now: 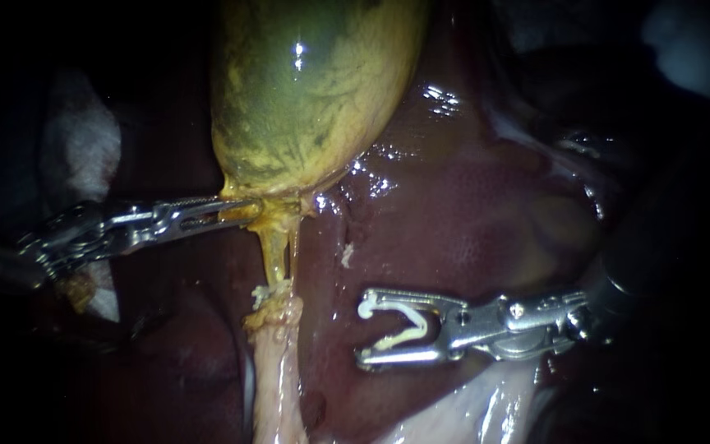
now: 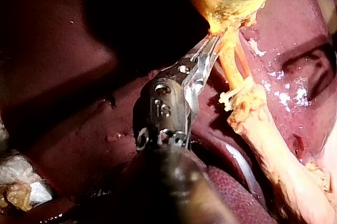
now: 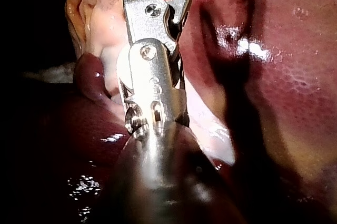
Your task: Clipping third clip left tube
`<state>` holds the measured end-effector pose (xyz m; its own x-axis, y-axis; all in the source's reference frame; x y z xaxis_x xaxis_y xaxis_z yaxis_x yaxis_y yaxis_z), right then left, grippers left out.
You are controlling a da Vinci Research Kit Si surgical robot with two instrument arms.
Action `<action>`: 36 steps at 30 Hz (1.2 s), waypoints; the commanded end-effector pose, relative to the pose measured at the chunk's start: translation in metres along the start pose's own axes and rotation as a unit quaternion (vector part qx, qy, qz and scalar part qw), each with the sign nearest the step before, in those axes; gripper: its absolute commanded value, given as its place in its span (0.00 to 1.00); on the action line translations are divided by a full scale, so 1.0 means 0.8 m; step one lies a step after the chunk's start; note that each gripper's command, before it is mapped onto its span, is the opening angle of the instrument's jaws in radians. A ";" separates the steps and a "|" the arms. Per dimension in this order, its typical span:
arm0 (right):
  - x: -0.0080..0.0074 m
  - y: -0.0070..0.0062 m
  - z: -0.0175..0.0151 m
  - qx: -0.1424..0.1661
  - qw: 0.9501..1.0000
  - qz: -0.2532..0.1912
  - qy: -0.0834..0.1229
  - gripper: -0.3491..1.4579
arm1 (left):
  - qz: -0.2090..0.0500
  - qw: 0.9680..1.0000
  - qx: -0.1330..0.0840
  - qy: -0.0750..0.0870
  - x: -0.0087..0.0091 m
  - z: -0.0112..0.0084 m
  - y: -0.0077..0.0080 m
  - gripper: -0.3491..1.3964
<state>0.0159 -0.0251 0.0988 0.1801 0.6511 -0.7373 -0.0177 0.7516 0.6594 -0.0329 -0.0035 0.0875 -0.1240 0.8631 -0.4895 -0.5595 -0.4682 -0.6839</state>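
While my left instrument [image 1: 244, 205] reaches in from the left, its jaws are clamped narrow on the bottom end of the gallbladder [image 1: 314, 90], right where it tapers. The gallbladder is yellow-green, top centre of the endoscope view, lying on the dark red liver [image 1: 470, 230].

The tube [image 1: 275, 255] runs straight down from that tapered end, thin and yellow. A thinner strand sits just beside it, on the side toward my right instrument; I can't tell whether it's a second tube. A placed clip [image 1: 266, 293], white, sits across the tube at its lower end. That's just above where the tube meets a thicker pale stalk [image 1: 277, 378], which runs down out of view. Left wrist view agrees: placed clip crosswise on the tube, below and to the right of my left jaw tips and apart from them.

My right instrument [image 1: 363, 326] comes in from the right, low over the liver. Its jaws stand wide apart but they're holding a fresh clip [image 1: 404, 327], an open V with one leg along each jaw. The tips point toward the tube, about level with the top of the stalk. They're near it but apart, with a strip of bare liver showing in between. The tube sits outside those jaws.

Right wrist view shows only the jaw hinge and the back of the fresh clip; the tips are cut off there, so I can't check the gap from that side
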 end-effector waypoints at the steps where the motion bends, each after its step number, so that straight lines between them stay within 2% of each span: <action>1: 0.0000 0.0000 0.0000 0.000 1.000 0.000 0.000 0.51 | 0.000 1.000 0.000 0.000 0.0000 0.0000 0.0000 0.00; 11: -0.0006 0.0003 0.0016 -0.004 1.000 0.005 0.002 0.51 | -0.001 1.000 0.000 0.000 0.0002 -0.0005 0.0006 0.00; 20: -0.0018 0.0015 0.0048 -0.009 0.999 0.041 0.005 0.51 | 0.004 1.000 -0.012 -0.001 0.0004 -0.0042 0.0010 0.00; 25: -0.0034 0.0023 0.0068 -0.014 0.998 0.053 0.009 0.50 | 0.010 1.000 -0.017 0.001 0.0002 -0.0060 0.0012 0.00; 29: -0.0043 0.0030 0.0084 -0.018 0.998 0.056 0.012 0.50 | 0.011 1.000 -0.022 0.003 0.0008 -0.0075 0.0012 0.00; 36: -0.0041 0.0038 0.0097 -0.023 0.997 0.066 0.017 0.50 | 0.013 1.000 -0.026 0.005 0.0012 -0.0080 0.0013 0.00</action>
<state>0.0231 -0.0256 0.1045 0.1374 0.7521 -0.6445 -0.0867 0.6573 0.7486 -0.0283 -0.0043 0.0828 -0.1292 0.8492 -0.5121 -0.5126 -0.4992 -0.6986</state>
